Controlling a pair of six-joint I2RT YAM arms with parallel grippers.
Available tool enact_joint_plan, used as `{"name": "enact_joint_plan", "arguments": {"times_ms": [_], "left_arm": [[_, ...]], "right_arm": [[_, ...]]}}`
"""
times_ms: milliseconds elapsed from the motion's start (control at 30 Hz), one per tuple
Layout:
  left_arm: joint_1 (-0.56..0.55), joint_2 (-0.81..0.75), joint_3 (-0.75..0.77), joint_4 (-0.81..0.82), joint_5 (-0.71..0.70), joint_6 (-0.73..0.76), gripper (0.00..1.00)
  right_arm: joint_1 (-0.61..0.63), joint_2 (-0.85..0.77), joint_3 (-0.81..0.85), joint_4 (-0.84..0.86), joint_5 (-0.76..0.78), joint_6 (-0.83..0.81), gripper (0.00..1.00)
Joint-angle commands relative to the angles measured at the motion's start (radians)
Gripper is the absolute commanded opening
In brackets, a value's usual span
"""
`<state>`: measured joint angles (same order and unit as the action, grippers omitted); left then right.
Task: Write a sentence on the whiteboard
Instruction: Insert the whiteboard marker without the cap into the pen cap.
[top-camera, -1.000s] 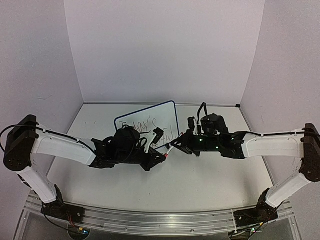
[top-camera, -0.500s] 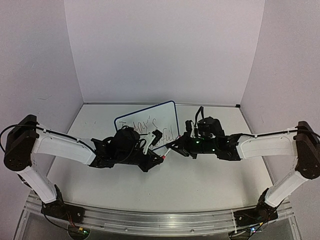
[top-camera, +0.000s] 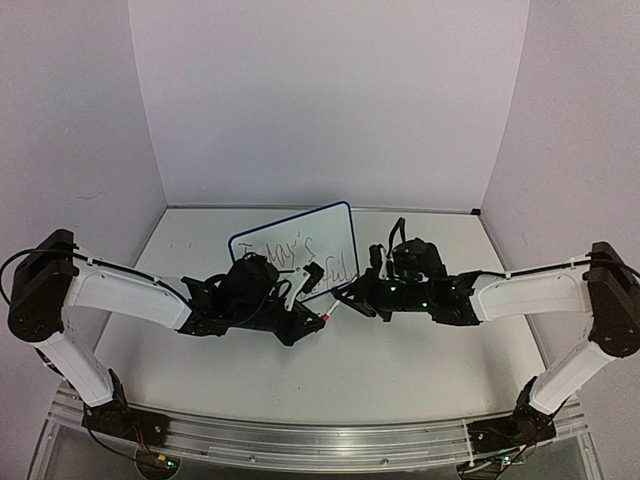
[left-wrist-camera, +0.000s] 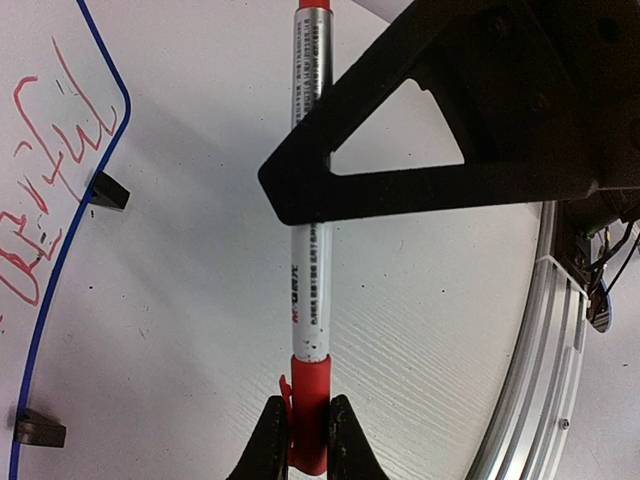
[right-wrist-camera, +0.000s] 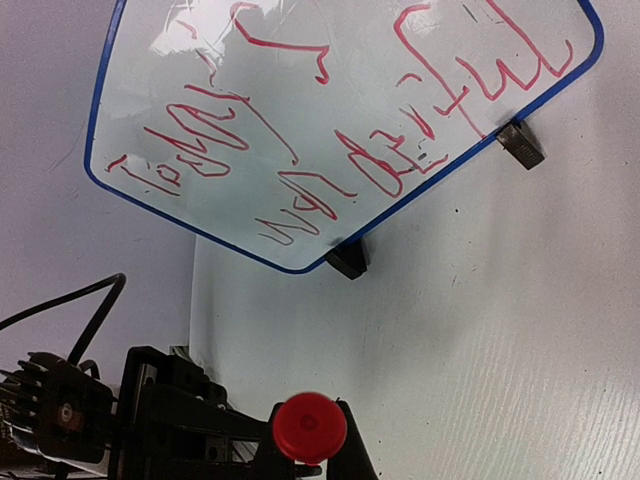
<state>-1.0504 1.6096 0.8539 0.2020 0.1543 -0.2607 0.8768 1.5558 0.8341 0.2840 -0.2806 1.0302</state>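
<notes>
The whiteboard (top-camera: 335, 222) stands at the back middle of the table, with the sentence (top-camera: 300, 252) on it in red scrawl. The right wrist view shows the sentence (right-wrist-camera: 400, 150) in two rows across the whiteboard (right-wrist-camera: 150, 110). My left gripper (left-wrist-camera: 308, 405) is shut on the red cap (left-wrist-camera: 310, 390) of a white marker (left-wrist-camera: 308, 270). One of the right gripper's black fingers (left-wrist-camera: 400, 190) crosses the marker's barrel. In the right wrist view the marker's red end (right-wrist-camera: 310, 427) sits between the shut jaws of the right gripper (right-wrist-camera: 308, 438). Both grippers, left (top-camera: 318, 312) and right (top-camera: 348, 292), meet in front of the board.
Two black stand feet (right-wrist-camera: 349, 260) (right-wrist-camera: 522, 143) prop the board's near edge. An aluminium rail (left-wrist-camera: 545, 350) runs along the table's near edge. White walls close in the table at the back and on both sides.
The right arm has shifted a little to the left, toward the left gripper. The left arm and the board have stayed put.
</notes>
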Motion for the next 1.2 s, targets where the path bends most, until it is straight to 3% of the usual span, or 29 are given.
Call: {"name": "enact_joint_plan", "arguments": {"times_ms": [0, 800, 967, 1033, 1067, 1167], "left_arm": [[0.004, -0.042, 0.043, 0.262, 0.012, 0.024, 0.0], [0.052, -0.029, 0.029, 0.39, 0.11, -0.046, 0.0], [0.055, -0.032, 0.02, 0.285, 0.145, -0.02, 0.0], [0.055, -0.039, 0.018, 0.227, 0.152, -0.007, 0.05], [0.055, -0.052, 0.01, 0.202, 0.145, 0.001, 0.19], [0.055, -0.118, -0.029, 0.115, 0.091, 0.021, 0.46]], "right_arm": [[0.086, 0.041, -0.018, -0.029, -0.13, 0.014, 0.0], [0.157, 0.058, 0.002, -0.066, -0.142, -0.051, 0.0], [0.157, -0.036, 0.001, -0.193, -0.003, -0.066, 0.0], [0.156, -0.081, 0.006, -0.257, 0.066, -0.074, 0.0], [0.152, -0.11, 0.014, -0.31, 0.115, -0.081, 0.0], [0.138, -0.207, 0.03, -0.444, 0.252, -0.094, 0.0]]}}
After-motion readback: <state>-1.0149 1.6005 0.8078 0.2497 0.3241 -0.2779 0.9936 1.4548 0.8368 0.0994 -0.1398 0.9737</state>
